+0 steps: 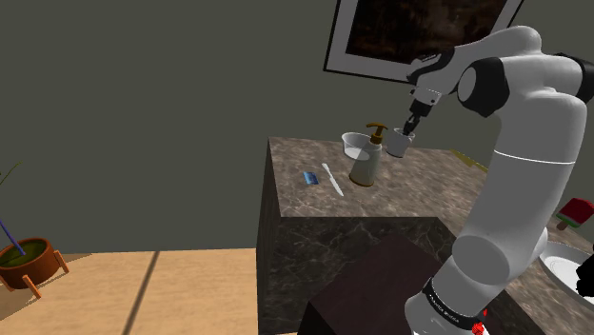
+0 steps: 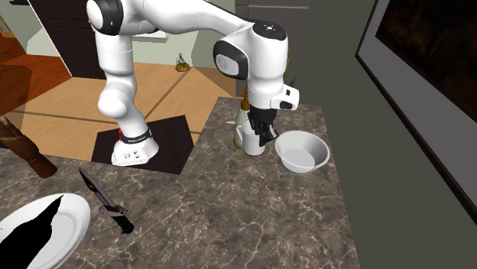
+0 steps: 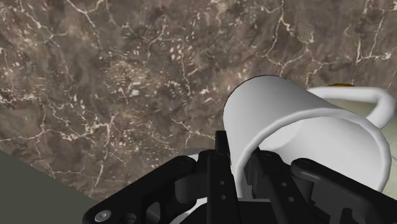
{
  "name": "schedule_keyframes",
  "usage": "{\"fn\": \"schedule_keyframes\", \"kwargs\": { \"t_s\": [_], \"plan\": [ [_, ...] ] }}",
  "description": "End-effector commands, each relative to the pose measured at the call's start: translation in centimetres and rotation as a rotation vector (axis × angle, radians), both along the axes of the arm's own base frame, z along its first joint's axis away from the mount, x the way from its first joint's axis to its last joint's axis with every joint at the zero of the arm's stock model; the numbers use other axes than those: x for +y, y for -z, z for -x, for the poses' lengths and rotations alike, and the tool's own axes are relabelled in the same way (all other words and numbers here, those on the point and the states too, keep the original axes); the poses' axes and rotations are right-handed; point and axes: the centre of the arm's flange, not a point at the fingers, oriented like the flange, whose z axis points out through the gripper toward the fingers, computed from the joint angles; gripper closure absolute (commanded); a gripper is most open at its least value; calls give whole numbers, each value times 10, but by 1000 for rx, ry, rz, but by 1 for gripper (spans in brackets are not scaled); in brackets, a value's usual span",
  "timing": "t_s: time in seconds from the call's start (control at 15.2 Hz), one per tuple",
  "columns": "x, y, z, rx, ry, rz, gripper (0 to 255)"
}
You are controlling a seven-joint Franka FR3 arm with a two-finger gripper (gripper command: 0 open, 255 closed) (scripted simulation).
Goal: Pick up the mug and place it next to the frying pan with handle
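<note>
GRIPPER (image 3: 240,160): fingers clamped on the wall of the white mug (image 3: 305,124) at its rim; one finger inside, one outside | MUG: at the dark marble counter (image 2: 229,214); resting or raised, cannot tell; just beside soap dispenser (image 1: 366,160) and white bowl (image 2: 302,153) | OUTER ZONE: knife (image 2: 103,200) and plate (image 2: 65,222), well apart from the mug

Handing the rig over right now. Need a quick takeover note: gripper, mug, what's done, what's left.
Gripper: shut on the mug, pinching its wall with one finger inside the rim.
Mug: upright at the counter, beside the bowl and the soap dispenser. I can't tell if it is off the surface.
Done: reach and grasp.
Left: lift, carry to the pan, set the mug down next to it, release.
</note>
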Motion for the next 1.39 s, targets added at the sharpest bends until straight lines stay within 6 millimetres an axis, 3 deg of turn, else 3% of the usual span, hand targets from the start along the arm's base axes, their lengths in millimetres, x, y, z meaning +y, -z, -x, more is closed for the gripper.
{"fn": "schedule_keyframes", "kwargs": {
  "t_s": [0.0,0.59,1.32],
  "plan": [
    [1,-11,1,0,0,0,255],
    [1,-57,1,0,0,0,255],
    [29,-57,143,0,0,0,255]
  ]
}}
